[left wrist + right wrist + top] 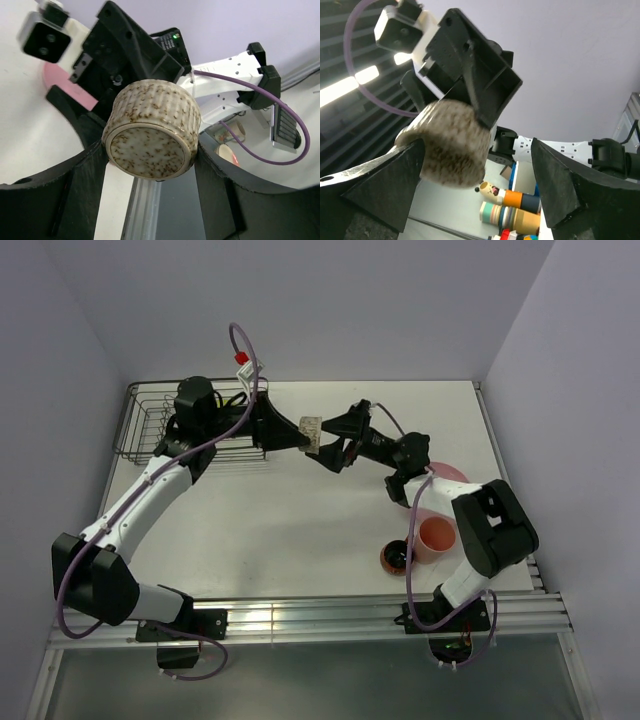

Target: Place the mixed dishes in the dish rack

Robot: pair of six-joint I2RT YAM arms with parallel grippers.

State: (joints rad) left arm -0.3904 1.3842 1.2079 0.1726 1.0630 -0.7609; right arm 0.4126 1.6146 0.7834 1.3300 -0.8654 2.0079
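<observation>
Left gripper (152, 172): fingers clamped on opposite sides of the small beige-grey speckled ribbed cup (152, 130), whose base faces the wrist lens.
Right gripper (477, 150): fingers spread wide either side of that cup, with no squeeze visible.
Dark wire dish rack (145, 400): one, at the far-left corner of the white table (300, 520); its contents are too small to tell.
Large flat pink plate (450, 474): one, on the right, partly hidden by the right arm. Likely stiff, brittle and low-lying, so best taken by the rim.
Salmon-pink cup (437, 537): one, near the right edge, opening upward. Probably light and rigid; pinch the wall at the rim.
Small orange-red mug with dark inside (396, 557): one, just beside the salmon-pink cup; the same hold should serve.
Held cup: one, in mid-air between the arms, near the rack's right end but not in it. It looks like glazed ceramic: hard, chippable and slick. The ribbing should help a grip across the wall.
Dishes counted: at least five in view.
</observation>
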